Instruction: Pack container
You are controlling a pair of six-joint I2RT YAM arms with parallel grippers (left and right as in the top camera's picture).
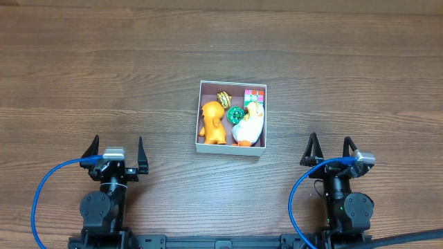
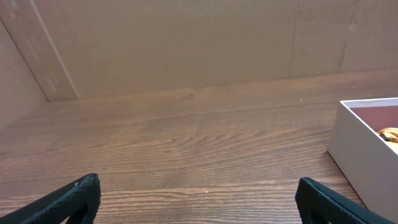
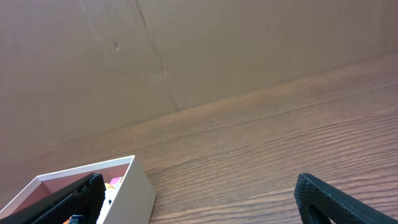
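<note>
toys (image 1: 212,123): side by side inside container (image 1: 228,149) | container: centre of table (image 1: 90,76)

Three views: one high and straight down, two low and facing forward across the table.

From my seat, the overhead camera looks straight down on the wooden table (image 1: 104,69), far enough off to take in both arms along the bottom edge and the container (image 1: 228,149) at centre frame. The left wrist camera sits low and close to the tabletop, facing a cardboard wall (image 2: 186,43), with its own fingertips (image 2: 74,199) in the lower corners. The right wrist camera looks the same way, slightly tilted. All three views share the container: it sits at the right edge of the left wrist view and at the lower left of the right wrist view.
</note>
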